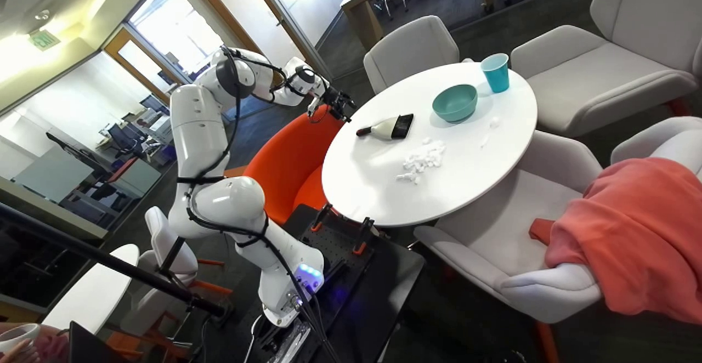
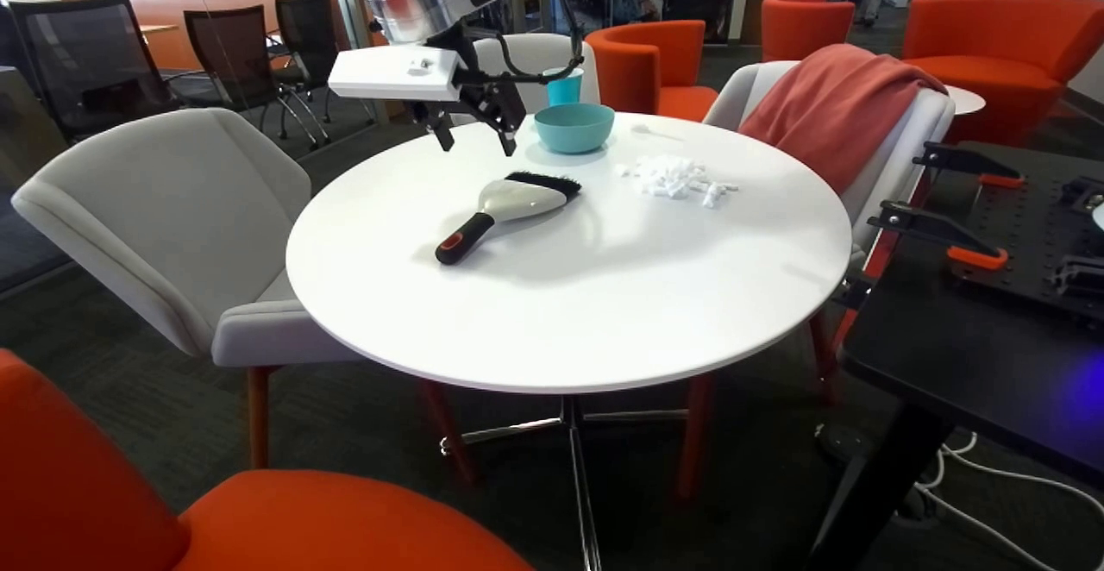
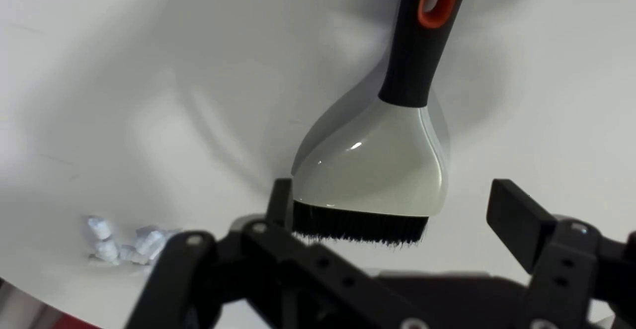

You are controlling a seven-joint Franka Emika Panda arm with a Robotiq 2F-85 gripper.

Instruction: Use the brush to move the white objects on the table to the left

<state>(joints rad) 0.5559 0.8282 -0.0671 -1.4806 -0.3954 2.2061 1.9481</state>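
The brush (image 1: 386,128) has a dark handle with an orange-rimmed hole, a pale head and black bristles. It lies flat on the round white table (image 2: 552,312). The white objects (image 2: 674,178) form a loose pile of small pieces beyond the bristle end; some white pieces (image 3: 131,244) show at the lower left in the wrist view. My gripper (image 2: 477,144) hangs above the tabletop, open and holding nothing. In the wrist view the brush head (image 3: 377,165) appears between the spread fingers, below them and apart, with the handle running to the top edge.
A teal bowl (image 2: 575,128) and a blue cup (image 1: 496,73) stand on the table past the brush. Grey chairs (image 1: 414,50) and an orange chair (image 1: 296,157) surround the table. Clamps (image 2: 940,235) sit on the black robot stand beside it.
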